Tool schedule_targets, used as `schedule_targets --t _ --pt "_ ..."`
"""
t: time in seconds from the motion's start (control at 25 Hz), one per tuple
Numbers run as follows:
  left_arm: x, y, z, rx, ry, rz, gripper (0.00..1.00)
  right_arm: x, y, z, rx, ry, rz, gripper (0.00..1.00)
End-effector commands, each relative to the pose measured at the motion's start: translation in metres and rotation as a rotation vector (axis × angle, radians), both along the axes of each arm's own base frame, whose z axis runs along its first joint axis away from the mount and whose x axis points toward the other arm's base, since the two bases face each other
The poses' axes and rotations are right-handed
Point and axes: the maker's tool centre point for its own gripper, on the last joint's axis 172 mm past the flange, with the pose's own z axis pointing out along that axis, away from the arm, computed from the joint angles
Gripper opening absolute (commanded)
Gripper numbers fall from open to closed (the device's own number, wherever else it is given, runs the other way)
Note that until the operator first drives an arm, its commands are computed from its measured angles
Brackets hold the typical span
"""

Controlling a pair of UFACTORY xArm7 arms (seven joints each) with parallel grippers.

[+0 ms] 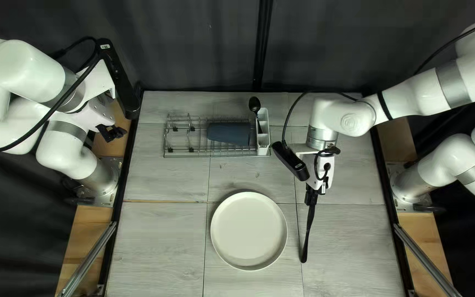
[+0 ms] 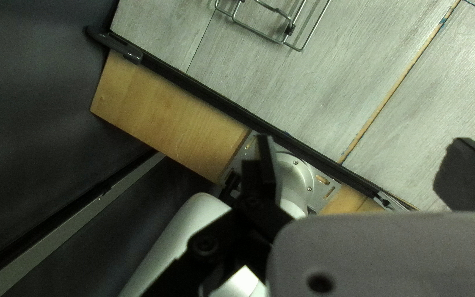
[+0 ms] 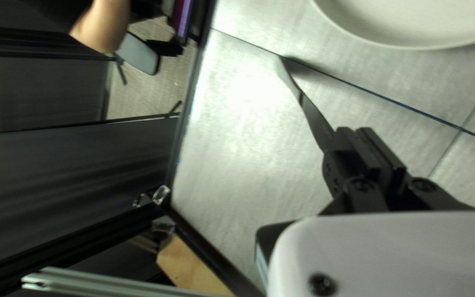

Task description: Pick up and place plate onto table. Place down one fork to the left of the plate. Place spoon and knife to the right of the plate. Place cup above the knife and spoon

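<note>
Plain off-white plate [image 1: 248, 231]; pale grey, wood-grained table [image 1: 160, 247]. Beyond the plate: slate-blue cup [image 1: 228, 133], silver wire rack [image 1: 188, 156], white cutlery holder [image 1: 263, 149], black spoon [image 1: 254, 104]. Right of the plate: black knife [image 1: 308, 232].

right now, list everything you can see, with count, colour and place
plate: 1, off-white, on the table
table: 1, grey, black edging
dish rack: 1, silver wire, beyond the plate
cup: 1, dark blue-grey, lying in the rack
utensil holder: 1, white, at the rack's right end, top left view
spoon: 1, black, in the holder
knife: 1, dark, in my right hand
curtain: dark, behind the table; panel count unclear
wooden ledges: 2, tan, beside the table
metal rails: 2, silver, over the ledges
arms: 2, white, black cables, left and right
left hand: 1, black, open
right hand: 1, black, shut on the knife
person's arm: 1, bare, past the table edge
</note>
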Motion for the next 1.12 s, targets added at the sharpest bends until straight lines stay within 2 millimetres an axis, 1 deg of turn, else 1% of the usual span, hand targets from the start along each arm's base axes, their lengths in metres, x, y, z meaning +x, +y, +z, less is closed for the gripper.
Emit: schedule_targets --t 0.04,0.16,0.2,0.36,0.52,0.6,0.64,0.72,0.76,0.84,0.88,0.96,1.04,1.12 --pt "0.000 0.000 0.000 0.000 0.000 0.000 1.00 -0.004 -0.018 -0.029 -0.054 0.013 -0.034 1.00" --pt "0.000 0.000 0.000 0.000 0.000 0.000 1.00 -0.004 -0.025 -0.042 -0.133 0.020 -0.064 1.00" --pt "0.000 0.000 0.000 0.000 0.000 0.000 1.00 -0.003 -0.025 -0.041 -0.152 0.021 -0.069 1.00" --pt "0.000 0.000 0.000 0.000 0.000 0.000 1.00 0.001 -0.031 -0.033 -0.284 0.037 -0.119 1.00" --pt "0.000 0.000 0.000 0.000 0.000 0.000 1.00 0.003 -0.036 -0.025 -0.370 0.065 -0.158 1.00" --pt "0.000 0.000 0.000 0.000 0.000 0.000 1.00 0.003 -0.035 -0.016 -0.396 0.074 -0.169 1.00" --pt "0.000 0.000 0.000 0.000 0.000 0.000 1.00 0.002 -0.032 -0.006 -0.413 0.078 -0.175 1.00" --pt "0.000 0.000 0.000 0.000 0.000 0.000 1.00 0.000 -0.027 0.010 -0.435 0.076 -0.180 1.00" --pt "0.000 0.000 0.000 0.000 0.000 0.000 1.00 0.000 -0.025 0.022 -0.453 0.075 -0.184 1.00" --pt "0.000 0.000 0.000 0.000 0.000 0.000 1.00 -0.003 -0.023 0.041 -0.482 0.065 -0.183 1.00" --pt "0.000 0.000 0.000 0.000 0.000 0.000 1.00 -0.004 -0.024 0.048 -0.496 0.062 -0.184 1.00" --pt "0.000 0.000 0.000 0.000 0.000 0.000 1.00 -0.008 -0.029 0.060 -0.524 0.053 -0.187 1.00" --pt "0.000 0.000 0.000 0.000 0.000 0.000 1.00 -0.011 -0.029 0.072 -0.549 0.043 -0.187 1.00" --pt "0.000 0.000 0.000 0.000 0.000 0.000 1.00 -0.011 -0.029 0.072 -0.549 0.043 -0.187 1.00"
